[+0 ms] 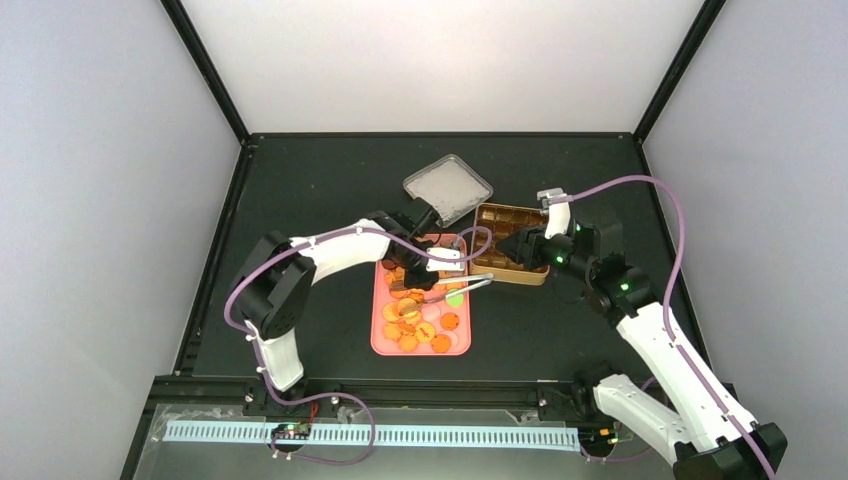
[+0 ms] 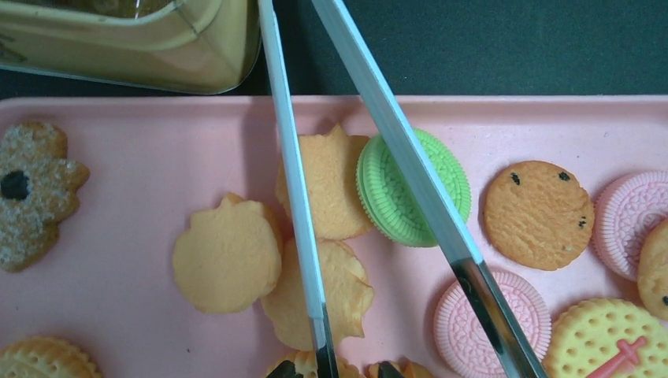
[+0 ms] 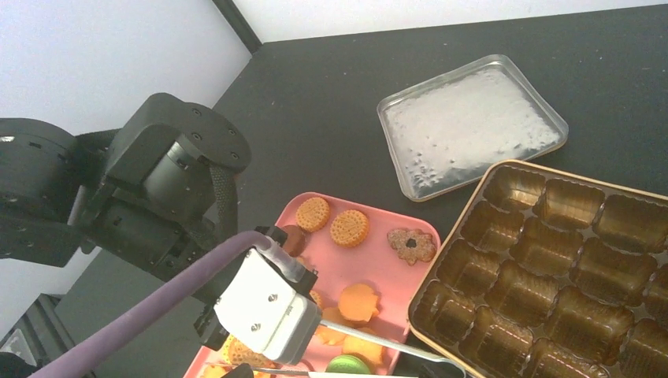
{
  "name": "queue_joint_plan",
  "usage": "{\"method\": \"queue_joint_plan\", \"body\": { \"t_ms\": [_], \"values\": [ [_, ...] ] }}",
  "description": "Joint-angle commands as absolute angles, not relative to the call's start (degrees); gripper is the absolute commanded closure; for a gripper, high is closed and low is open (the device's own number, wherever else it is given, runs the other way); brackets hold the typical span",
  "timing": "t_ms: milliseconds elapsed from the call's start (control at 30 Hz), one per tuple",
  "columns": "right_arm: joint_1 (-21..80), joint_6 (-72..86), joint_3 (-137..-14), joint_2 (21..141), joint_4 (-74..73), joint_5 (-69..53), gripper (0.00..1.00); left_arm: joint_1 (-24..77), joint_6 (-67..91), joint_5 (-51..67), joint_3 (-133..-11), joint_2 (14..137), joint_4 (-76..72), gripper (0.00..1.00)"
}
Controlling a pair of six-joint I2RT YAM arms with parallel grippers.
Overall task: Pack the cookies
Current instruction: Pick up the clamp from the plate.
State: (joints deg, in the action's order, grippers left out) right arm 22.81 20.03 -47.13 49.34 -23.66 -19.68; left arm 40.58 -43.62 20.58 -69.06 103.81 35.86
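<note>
The cookies lie on a pink tray: mostly orange, with pink ones and one green cookie. My left gripper hangs low over the tray, open around one arm of metal tongs. The tongs are spread. One arm lies over the orange cookies and the other crosses the green one. Only the left gripper's fingertips show at the frame's bottom edge. My right gripper is at the right end of the gold tin. It looks open and holds nothing I can see. The tin's compartments are empty.
A small dish of white powder lies flat behind the tray and also shows in the right wrist view. The tin sits against the tray's right side. The tongs' far end reaches the tin's near corner. White walls frame the dark table.
</note>
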Motion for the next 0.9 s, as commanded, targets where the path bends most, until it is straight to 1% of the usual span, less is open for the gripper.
{"method": "queue_joint_plan", "body": {
  "t_ms": [0,33,100,167,333,533,733,867],
  "values": [
    [23.20,20.30,-49.00,48.89,-25.12,-20.32,0.45,41.46,-43.08,20.37,-71.08,105.80,34.49,0.79],
    [23.20,20.30,-48.97,48.79,-25.20,-20.30,0.46,41.58,-43.13,20.12,-71.21,106.14,34.53,0.86],
    [23.20,20.39,-48.96,48.63,-25.31,-20.22,0.46,41.66,-43.02,19.49,-71.64,106.93,35.11,0.94],
    [23.20,20.39,-49.04,48.40,-25.46,-20.07,0.47,41.66,-42.77,18.87,-71.88,107.22,35.41,0.98],
    [23.20,20.28,-49.21,47.64,-26.12,-19.04,0.46,41.66,-42.01,18.47,-70.96,104.88,35.60,0.99],
    [23.20,20.49,-49.89,46.50,-26.81,-18.13,0.37,41.38,-41.40,21.76,-70.23,97.95,38.26,0.99],
    [23.20,21.48,-50.21,45.35,-26.01,-20.14,0.30,39.13,-40.29,29.21,-71.73,93.48,43.69,0.99],
    [23.20,21.87,-50.91,44.13,-24.76,-23.89,0.21,34.13,-37.87,38.46,-75.67,92.99,48.34,0.99]
  ]
}}
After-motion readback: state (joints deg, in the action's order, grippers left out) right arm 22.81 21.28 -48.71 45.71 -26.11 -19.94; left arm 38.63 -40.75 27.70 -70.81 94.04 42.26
